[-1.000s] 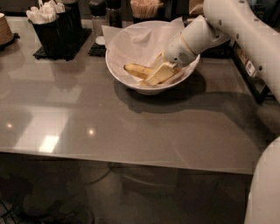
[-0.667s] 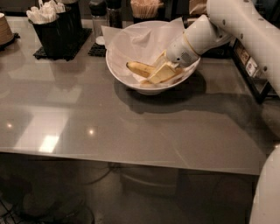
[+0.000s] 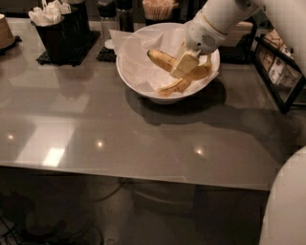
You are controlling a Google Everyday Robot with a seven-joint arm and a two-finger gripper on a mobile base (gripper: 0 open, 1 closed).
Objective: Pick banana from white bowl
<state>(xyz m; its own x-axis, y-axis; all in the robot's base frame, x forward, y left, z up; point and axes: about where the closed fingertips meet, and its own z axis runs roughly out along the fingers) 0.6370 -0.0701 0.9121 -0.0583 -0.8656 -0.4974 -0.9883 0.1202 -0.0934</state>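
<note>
The white bowl [image 3: 137,90] with its crumpled paper liner stands at the back middle of the grey table. My gripper [image 3: 184,65] reaches in from the upper right and is shut on the banana [image 3: 159,58]. It holds this long yellow banana with brown blotches tilted, above the bowl's inside, with its left end pointing up-left. A second, paler banana [image 3: 173,87] lies on the liner under it, near the bowl's front wall.
A black holder with white packets [image 3: 60,29] stands at the back left, with a brown cup [image 3: 5,31] at the far left edge. Shakers [image 3: 108,19] and a basket [image 3: 158,8] stand behind the bowl. A black rack [image 3: 282,72] is on the right.
My gripper has risen with the banana in it, lifting it off the liner. The paler banana stays in the bowl.
</note>
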